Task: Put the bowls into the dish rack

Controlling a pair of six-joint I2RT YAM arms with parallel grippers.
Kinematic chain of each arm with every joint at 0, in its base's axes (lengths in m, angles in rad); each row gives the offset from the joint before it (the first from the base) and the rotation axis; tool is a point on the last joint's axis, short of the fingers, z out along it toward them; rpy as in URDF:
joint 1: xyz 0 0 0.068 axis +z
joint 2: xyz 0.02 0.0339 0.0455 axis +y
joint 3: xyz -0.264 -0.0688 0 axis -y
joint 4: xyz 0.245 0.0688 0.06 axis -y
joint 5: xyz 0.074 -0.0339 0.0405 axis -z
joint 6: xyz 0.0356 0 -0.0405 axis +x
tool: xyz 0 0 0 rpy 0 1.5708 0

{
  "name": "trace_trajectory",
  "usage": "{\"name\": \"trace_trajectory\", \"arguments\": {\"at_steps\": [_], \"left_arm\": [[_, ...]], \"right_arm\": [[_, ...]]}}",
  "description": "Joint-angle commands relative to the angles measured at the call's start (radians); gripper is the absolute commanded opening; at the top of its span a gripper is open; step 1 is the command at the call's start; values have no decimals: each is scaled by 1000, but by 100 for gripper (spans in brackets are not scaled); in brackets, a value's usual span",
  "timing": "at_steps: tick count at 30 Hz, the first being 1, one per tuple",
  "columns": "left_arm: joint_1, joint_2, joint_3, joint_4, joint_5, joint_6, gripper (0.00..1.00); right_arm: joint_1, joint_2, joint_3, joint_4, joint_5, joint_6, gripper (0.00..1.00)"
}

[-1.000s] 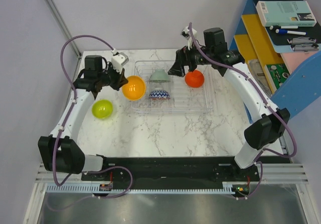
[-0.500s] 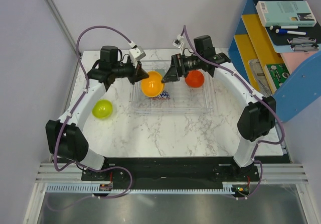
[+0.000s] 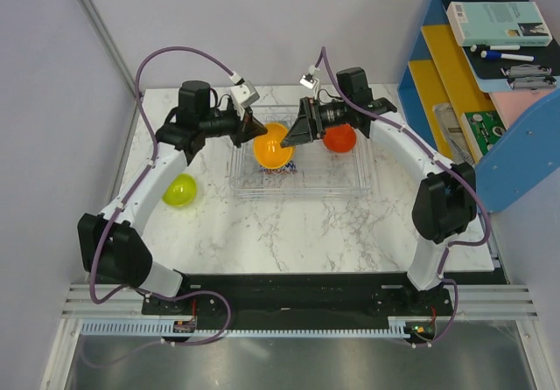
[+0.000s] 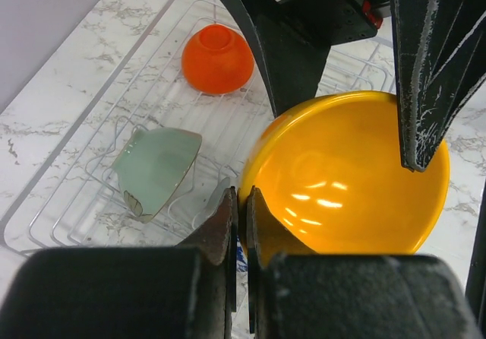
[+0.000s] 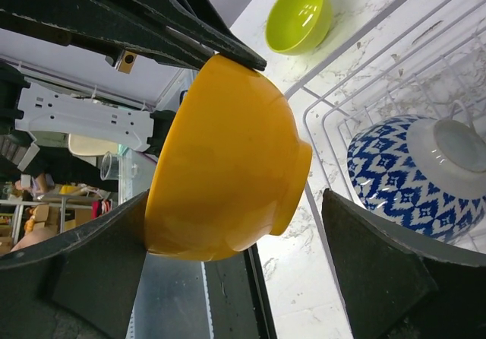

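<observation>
- Left gripper (image 4: 243, 202): fingers pinched tight on the rim of the yellow bowl (image 3: 272, 147), which is held tilted above the rack's left half.
- Right gripper (image 3: 295, 135): fingers spread wide, one on each side of that bowl, not clamped. Cannot tell whether either touches it.
- Table (image 3: 262, 233): marble top.
- Rack (image 3: 350, 184): clear, ribs faint from above, left part hidden by bowl and grippers.
- Red bowl (image 3: 339, 136): upside down in the rack, far side, right of centre, partly behind the right gripper.
- Grey-green bowl (image 4: 156, 170): on edge in the rack, hidden in the top view.
- Zigzag bowl (image 5: 410, 175): inverted in the rack, only a sliver showing from above.
- Lime bowl (image 3: 178, 190): upright on the table, left of the rack, apart from it.
</observation>
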State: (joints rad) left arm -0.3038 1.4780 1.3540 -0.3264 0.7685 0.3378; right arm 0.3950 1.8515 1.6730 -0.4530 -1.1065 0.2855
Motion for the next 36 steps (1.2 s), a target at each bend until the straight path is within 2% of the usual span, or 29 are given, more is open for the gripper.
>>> {"name": "trace_trajectory", "arguments": {"at_steps": [1, 5, 10, 11, 12, 14, 15, 16, 17, 19, 20, 21, 25, 26, 27, 29, 32, 33, 34, 36], "left_arm": [[-14, -59, -15, 102, -38, -31, 2], [-20, -62, -18, 110, -58, -25, 2], [-26, -64, -18, 110, -67, -23, 2], [-24, -65, -18, 110, -67, -23, 2], [-26, -64, -19, 109, -69, -23, 2], [-27, -64, -21, 112, -69, -22, 2], [-27, -64, -21, 110, -71, -22, 2], [-27, -64, -23, 110, -69, -22, 2], [-31, -64, -23, 109, -71, -20, 2], [-32, -62, -26, 110, -75, -22, 3], [-32, -64, -27, 110, -78, -20, 6], [-32, -65, -32, 112, -81, -23, 13], [-32, -82, -52, 118, -92, -16, 21], [-31, -85, -62, 121, -90, -14, 26], [-31, -88, -67, 122, -92, -16, 35], [-31, -97, -78, 127, -95, -14, 43], [-24, -108, -88, 132, -116, -17, 70], [-17, -113, -92, 133, -121, -20, 94], [-8, -117, -95, 139, -123, -35, 100], [49, -133, -104, 154, -95, -63, 100]], "right_arm": [[-2, 15, -22, 92, -65, 50, 97], [-2, 11, -59, 169, -118, 112, 90], [-2, 6, -107, 328, -176, 245, 76], [-2, 5, -119, 347, -182, 256, 70], [-2, 3, -124, 364, -187, 265, 59], [-2, -1, -137, 402, -193, 294, 47], [-2, -3, -139, 410, -194, 299, 36], [-2, -6, -139, 421, -197, 302, 30], [-2, -8, -142, 424, -196, 307, 20], [-4, -14, -147, 427, -190, 304, 9], [-5, -17, -150, 428, -179, 302, 1], [-5, -24, -153, 427, -171, 302, 0], [-16, -41, -165, 427, -142, 293, 0], [-21, -43, -167, 427, -138, 291, 0], [-21, -44, -168, 427, -133, 290, 0], [-30, -51, -170, 425, -122, 288, 0], [-45, -55, -171, 422, -102, 287, 0], [-51, -60, -171, 410, -87, 268, 0], [-61, -61, -164, 387, -79, 248, 0], [-85, -61, -151, 303, -59, 200, 0]]}}
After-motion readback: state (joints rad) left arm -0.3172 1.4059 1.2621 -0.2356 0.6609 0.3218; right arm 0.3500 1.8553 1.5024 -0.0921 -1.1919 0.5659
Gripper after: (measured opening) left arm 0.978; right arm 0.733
